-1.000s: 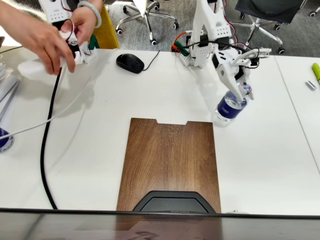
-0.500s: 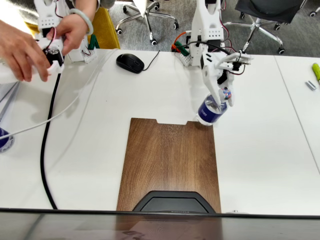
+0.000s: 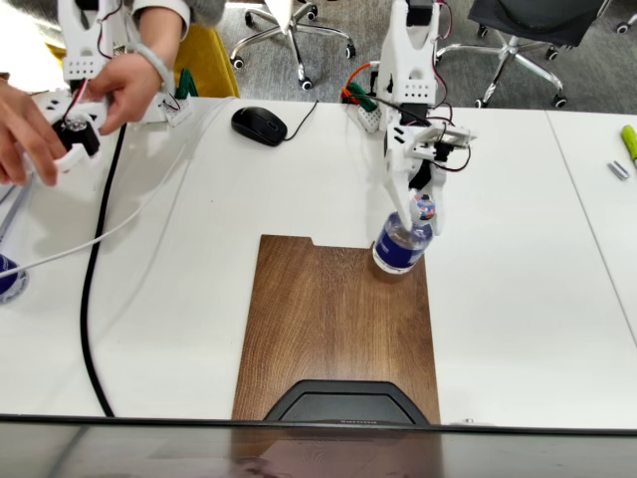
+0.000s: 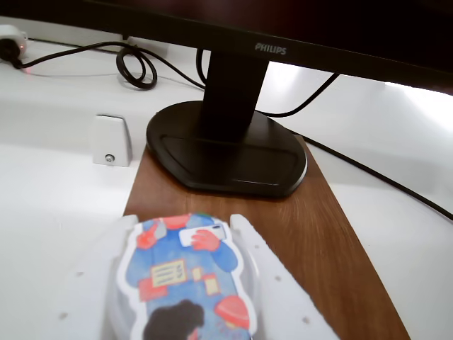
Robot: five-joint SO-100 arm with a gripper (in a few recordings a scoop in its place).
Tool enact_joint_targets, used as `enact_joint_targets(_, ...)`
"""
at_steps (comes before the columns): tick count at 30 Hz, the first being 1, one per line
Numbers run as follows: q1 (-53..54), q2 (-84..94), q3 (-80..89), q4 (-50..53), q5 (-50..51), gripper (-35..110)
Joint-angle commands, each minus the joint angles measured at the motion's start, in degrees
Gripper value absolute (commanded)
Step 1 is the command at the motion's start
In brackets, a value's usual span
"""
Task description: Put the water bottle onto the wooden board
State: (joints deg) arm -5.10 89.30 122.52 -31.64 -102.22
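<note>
Ahead, monitor base (image 4: 226,152) occupies wooden board (image 3: 333,329); mouse (image 3: 259,125) well apart.

Clear water bottle (image 3: 402,246) is held over the wooden board's (image 3: 333,319) far-right corner.

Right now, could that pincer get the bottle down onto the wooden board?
Probably yes: the pincer holds the water bottle over the wooden board at its far right corner, with bare wood beneath.
</note>
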Motion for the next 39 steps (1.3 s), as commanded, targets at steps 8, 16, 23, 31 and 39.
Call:
enact_joint_targets(8,4.48,-7.12,-10.02,-5.36,0.26,0)
enact_joint_targets(16,5.54,-13.54,-17.31,-5.01,2.46,0)
enact_joint_targets(23,5.8,-17.67,-20.3,-4.75,5.1,0)
enact_joint_targets(31,6.15,-20.39,-21.36,-4.31,8.44,0)
enact_joint_targets(39,6.42,-21.36,-21.45,-4.04,9.76,0)
